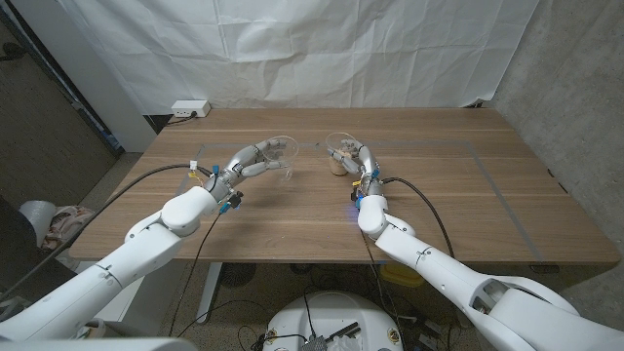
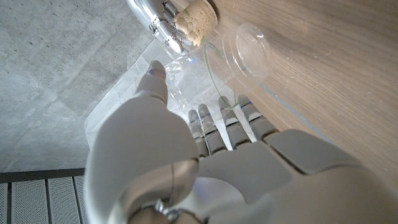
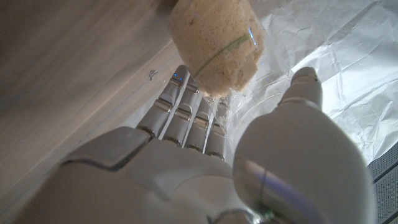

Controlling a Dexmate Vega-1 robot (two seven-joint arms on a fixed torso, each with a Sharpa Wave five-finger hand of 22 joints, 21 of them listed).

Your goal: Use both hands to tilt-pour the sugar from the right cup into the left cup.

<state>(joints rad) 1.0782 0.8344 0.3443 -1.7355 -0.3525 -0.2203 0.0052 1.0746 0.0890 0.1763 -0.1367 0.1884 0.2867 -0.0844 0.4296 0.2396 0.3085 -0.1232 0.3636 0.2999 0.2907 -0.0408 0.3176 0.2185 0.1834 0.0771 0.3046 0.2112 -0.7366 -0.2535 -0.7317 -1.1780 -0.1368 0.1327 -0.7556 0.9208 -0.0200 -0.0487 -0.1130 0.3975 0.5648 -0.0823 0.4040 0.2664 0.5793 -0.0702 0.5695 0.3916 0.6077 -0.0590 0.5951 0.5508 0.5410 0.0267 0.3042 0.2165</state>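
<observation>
Two clear plastic cups are close together at the middle of the wooden table (image 1: 458, 205). The right cup (image 1: 341, 156) has pale brown sugar (image 3: 214, 43) in its bottom, and my right hand (image 1: 364, 166) grips it between fingers and thumb. The left cup (image 1: 279, 152) looks empty. My left hand (image 1: 249, 162) holds it, fingers on one side and thumb on the other. In the left wrist view the empty cup (image 2: 244, 51) lies just beyond my fingers (image 2: 227, 121), with the sugar cup (image 2: 196, 22) a little past it. The left cup is off the table; whether the right one is too I cannot tell.
A white cloth (image 1: 292, 49) hangs behind the table. A white power strip (image 1: 190, 108) lies at the far left corner. A faint taped rectangle (image 1: 487, 175) marks the tabletop. Bare wood spreads to either side of the cups.
</observation>
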